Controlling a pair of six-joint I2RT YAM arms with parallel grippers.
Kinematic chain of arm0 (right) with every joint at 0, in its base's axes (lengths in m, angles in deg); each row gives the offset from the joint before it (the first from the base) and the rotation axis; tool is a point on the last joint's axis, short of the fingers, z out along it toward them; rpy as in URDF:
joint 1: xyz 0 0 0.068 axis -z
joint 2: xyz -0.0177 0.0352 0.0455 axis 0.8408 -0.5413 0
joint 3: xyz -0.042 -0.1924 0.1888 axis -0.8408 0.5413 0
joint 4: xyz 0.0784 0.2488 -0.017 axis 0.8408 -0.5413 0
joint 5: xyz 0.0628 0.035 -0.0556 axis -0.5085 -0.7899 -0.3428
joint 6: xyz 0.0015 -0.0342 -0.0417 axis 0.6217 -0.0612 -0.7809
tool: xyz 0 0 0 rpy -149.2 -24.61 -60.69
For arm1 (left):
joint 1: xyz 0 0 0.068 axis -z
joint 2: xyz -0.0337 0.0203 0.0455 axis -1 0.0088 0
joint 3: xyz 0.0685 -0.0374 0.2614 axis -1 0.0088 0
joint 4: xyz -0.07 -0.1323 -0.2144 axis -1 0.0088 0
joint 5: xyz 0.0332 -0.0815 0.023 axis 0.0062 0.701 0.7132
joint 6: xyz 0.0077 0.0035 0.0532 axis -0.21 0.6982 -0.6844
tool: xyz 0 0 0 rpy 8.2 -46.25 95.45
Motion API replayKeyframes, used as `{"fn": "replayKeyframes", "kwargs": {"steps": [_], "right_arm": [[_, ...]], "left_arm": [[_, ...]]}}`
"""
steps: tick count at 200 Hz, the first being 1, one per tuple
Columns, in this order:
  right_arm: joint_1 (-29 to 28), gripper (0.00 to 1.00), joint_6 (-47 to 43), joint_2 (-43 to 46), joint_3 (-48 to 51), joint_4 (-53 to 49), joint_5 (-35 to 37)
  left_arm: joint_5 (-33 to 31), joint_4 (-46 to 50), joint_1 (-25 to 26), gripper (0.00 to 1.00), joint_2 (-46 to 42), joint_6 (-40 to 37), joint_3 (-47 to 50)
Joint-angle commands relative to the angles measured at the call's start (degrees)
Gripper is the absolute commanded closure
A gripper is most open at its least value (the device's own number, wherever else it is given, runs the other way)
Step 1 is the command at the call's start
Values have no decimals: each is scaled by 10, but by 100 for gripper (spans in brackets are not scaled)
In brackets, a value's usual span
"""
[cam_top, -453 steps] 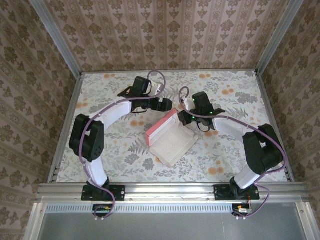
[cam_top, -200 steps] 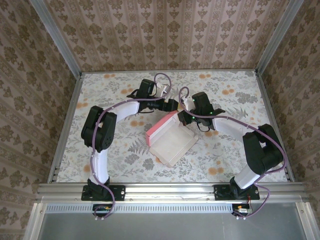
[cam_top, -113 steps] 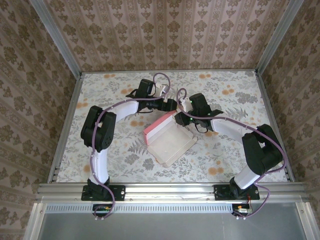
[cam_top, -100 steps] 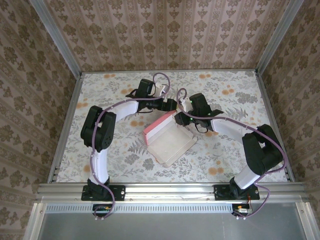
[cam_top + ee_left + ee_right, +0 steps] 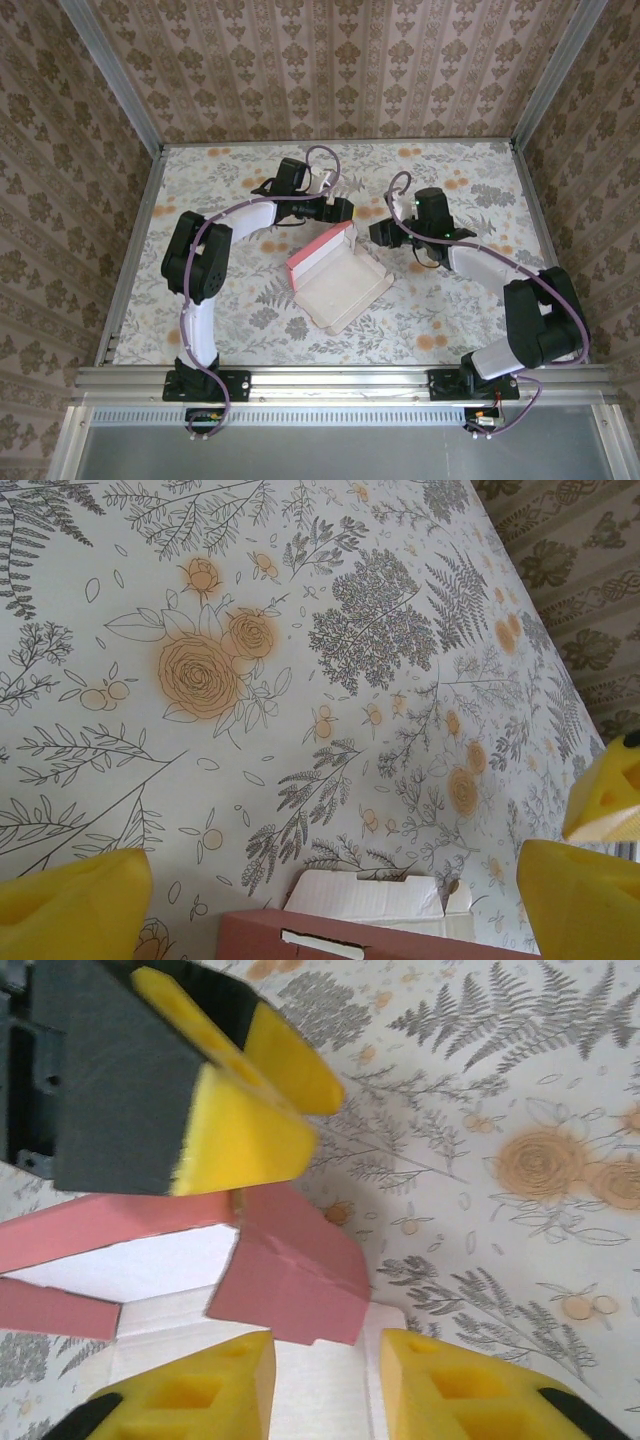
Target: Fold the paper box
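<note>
Pink paper box (image 5: 335,285), one wall raised, at desk (image 5: 440,315) centre, my left gripper (image 5: 345,210) spread wide at its 12 o'clock, my right gripper (image 5: 378,232) narrowly parted at its 2 o'clock, gripping nothing.

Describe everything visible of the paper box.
The paper box lies half-folded and diagonal on the floral table. Thin card, pink outside, off-white inside. Its pale base panel faces up; one long pink wall stands along its far-left edge, with a slot in it and a white tabbed flap nearby. A short pink end flap leans at the far corner. Nothing appears to grip it.
</note>
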Motion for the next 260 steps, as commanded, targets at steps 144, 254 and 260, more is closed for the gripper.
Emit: {"fn": "replayKeyframes", "kwargs": {"steps": [144,254,260], "right_arm": [[-55,71,-14,-121,-14,107,-38],[-82,71,-45,-164,-66,118,59],[-81,71,-45,-166,-68,119,64]], "left_arm": [[20,48,-15,6,15,-25,-28],[117,100,-29,8,62,-43,-83],[120,103,-29,8,64,-44,-85]]}}
